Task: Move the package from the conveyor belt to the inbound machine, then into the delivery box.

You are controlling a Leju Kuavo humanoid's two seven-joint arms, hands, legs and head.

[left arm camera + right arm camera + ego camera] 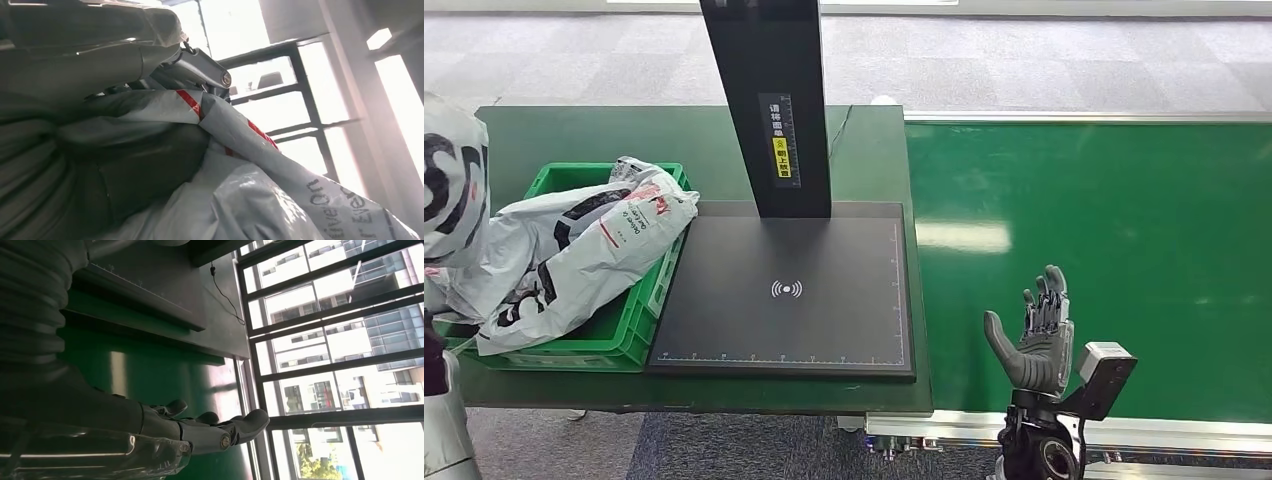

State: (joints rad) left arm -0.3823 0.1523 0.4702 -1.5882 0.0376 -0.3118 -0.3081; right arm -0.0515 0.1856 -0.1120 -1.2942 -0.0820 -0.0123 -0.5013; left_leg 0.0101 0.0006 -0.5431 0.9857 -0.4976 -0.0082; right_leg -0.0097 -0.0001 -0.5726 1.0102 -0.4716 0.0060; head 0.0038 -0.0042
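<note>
We hold the package (280,200) in our left hand (100,165), fingers wrapped around it, beside the delivery box (639,325); our right hand (1036,335) hangs spread, farther away.

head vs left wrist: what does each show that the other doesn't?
Head only: green crate with parcels heaped in it, black scanner plate, green belt, right hand open over the belt. Left wrist only: windows behind, and the left hand close up, pressed against a grey bag with red stripes. Both: that grey bag, seen in the head view at the left edge.
</note>
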